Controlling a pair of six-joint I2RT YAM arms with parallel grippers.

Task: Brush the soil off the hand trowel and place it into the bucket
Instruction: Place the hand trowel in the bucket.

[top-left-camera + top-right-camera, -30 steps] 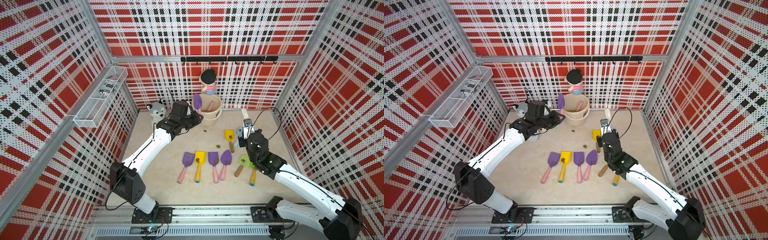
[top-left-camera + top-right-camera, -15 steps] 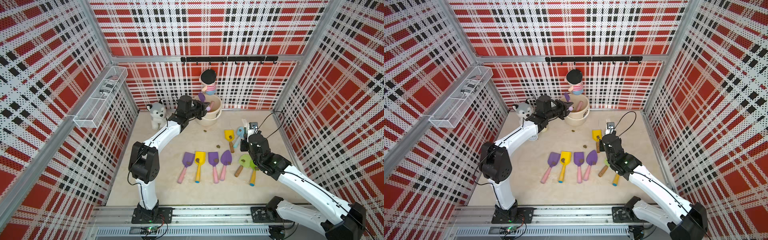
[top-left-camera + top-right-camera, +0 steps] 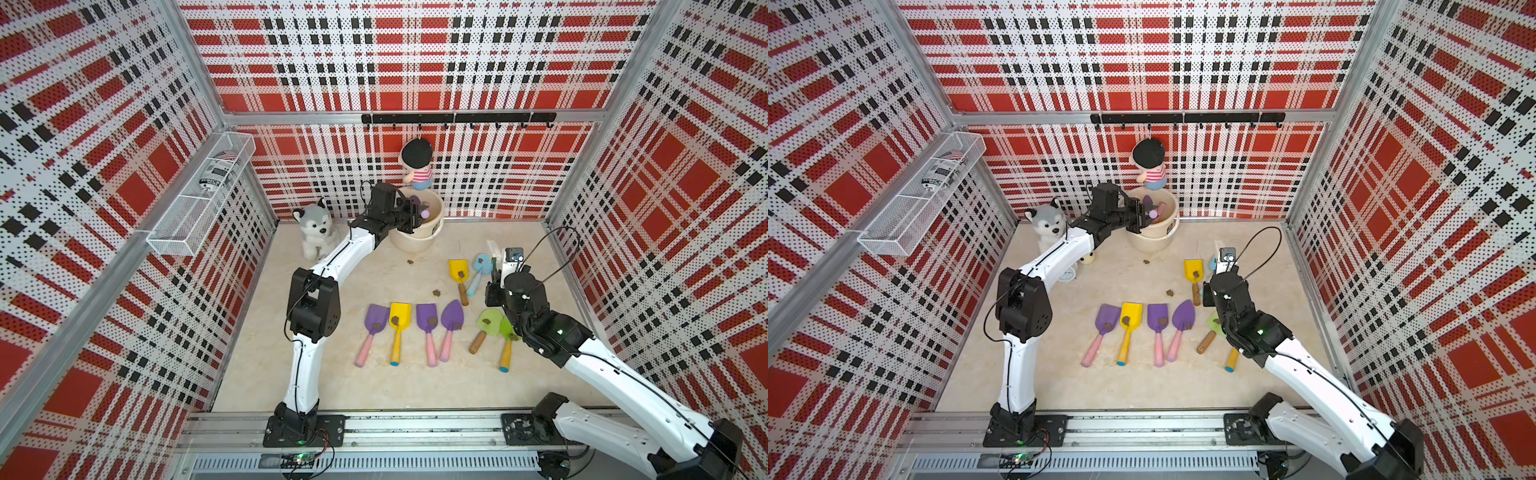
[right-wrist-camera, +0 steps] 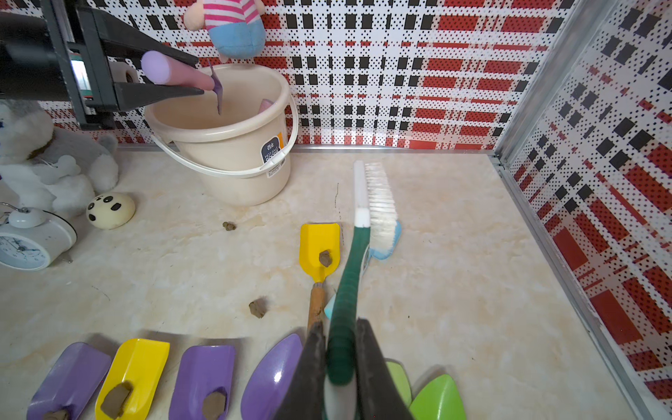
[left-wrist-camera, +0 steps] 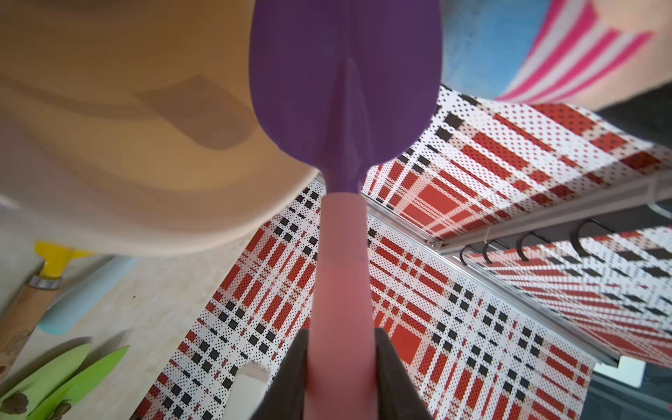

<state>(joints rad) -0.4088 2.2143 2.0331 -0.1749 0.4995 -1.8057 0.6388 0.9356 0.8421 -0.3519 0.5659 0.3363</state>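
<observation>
My left gripper is shut on the pink handle of a purple hand trowel. It holds the trowel over the cream bucket at the back wall, blade tipped down inside the rim. In both top views the left gripper hangs at the bucket's near-left rim. My right gripper is shut on the green handle of a white-bristled brush, high over the floor by a yellow trowel. That trowel carries a soil lump. Loose soil lies on the floor.
Several purple, yellow and green trowels with soil lumps lie in a row mid-floor. A pink handle leans inside the bucket. A husky plush, clock and panda ball sit left of it. A doll hangs above.
The left arm has swung the purple trowel from beside the bucket's left rim to over its mouth, blade now tipped down inside. The right arm with the brush has barely shifted.
</observation>
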